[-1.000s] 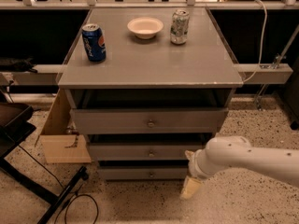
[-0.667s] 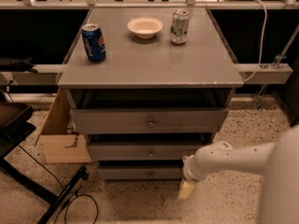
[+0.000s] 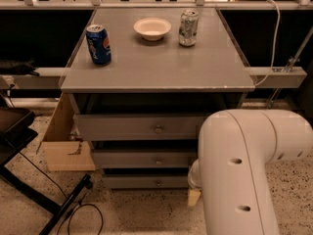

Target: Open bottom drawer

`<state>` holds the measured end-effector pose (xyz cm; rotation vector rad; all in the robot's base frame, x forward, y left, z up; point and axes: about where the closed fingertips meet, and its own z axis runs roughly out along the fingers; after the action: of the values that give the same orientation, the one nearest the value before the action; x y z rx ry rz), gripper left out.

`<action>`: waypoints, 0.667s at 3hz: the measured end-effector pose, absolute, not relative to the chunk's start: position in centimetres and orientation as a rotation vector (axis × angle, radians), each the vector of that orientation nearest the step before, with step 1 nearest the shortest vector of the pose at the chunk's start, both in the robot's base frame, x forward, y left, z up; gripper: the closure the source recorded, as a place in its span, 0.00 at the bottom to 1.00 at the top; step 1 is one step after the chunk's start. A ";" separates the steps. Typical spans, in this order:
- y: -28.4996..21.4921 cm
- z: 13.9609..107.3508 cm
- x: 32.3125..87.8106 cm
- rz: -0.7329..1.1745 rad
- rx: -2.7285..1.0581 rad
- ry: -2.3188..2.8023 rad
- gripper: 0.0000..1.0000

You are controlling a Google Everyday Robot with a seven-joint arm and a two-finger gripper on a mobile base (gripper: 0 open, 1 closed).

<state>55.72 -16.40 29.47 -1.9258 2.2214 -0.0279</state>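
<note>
Your gripper point(image 3: 194, 196) hangs just right of the bottom drawer point(image 3: 132, 181); its knob point(image 3: 158, 183) lies to the gripper's left. It's fully open.

The speckled floor point(image 3: 142, 212) lies under warm, dim light. A grey cabinet point(image 3: 122, 127) with its worktop point(image 3: 156, 62) stands before a dark recess crossed by a pale rail point(image 3: 276, 77); a cardboard box point(image 3: 66, 153) sits at its left. The gripper point(image 3: 194, 196) is low beside its right foot.
</note>
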 end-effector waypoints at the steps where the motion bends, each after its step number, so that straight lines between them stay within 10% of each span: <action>1: -16.4 29.5 55.7 -0.028 -1.926 2.221 0.00; 2: -15.8 28.0 55.3 -0.034 -1.988 2.196 0.00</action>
<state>55.31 -15.77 27.99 -1.9878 2.1965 -0.0345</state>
